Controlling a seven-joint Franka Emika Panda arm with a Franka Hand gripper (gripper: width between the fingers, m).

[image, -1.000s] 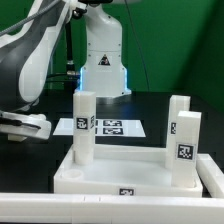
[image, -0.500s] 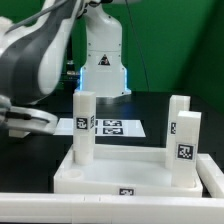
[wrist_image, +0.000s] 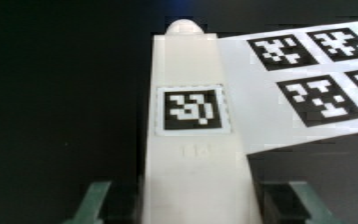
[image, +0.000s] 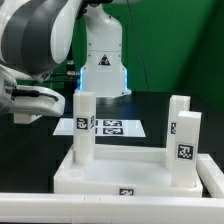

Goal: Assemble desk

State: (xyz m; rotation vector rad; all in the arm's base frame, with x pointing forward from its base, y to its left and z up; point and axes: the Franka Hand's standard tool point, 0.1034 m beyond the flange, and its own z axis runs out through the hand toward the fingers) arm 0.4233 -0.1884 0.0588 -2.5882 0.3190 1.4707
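Black tabletop and a green backdrop fill the exterior view, with the white robot base [image: 104, 60] seen at twelve o'clock. The desk tabletop [image: 120, 172], a white rectangular panel with a raised rim, is laid at six o'clock in the foreground. Three white square-section legs are seen standing upright on it: one leg [image: 83, 127] at about nine o'clock of the panel, a second leg [image: 185, 147] at three o'clock, and a third leg [image: 178, 115] just behind the second. Each bears a small black-and-white tag. The marker board [image: 112, 127] is seen flat on the black surface beyond the panel, partly hidden by the first leg.

The gripper [image: 25, 95] is held at nine o'clock of the exterior view, near the frame edge. In the wrist view, a fourth leg [wrist_image: 195, 120] is seen pinched between the fingers [wrist_image: 99, 202], its tagged face turned to the camera and its rounded end pointing away. The marker board [wrist_image: 318, 85] is seen beneath it.
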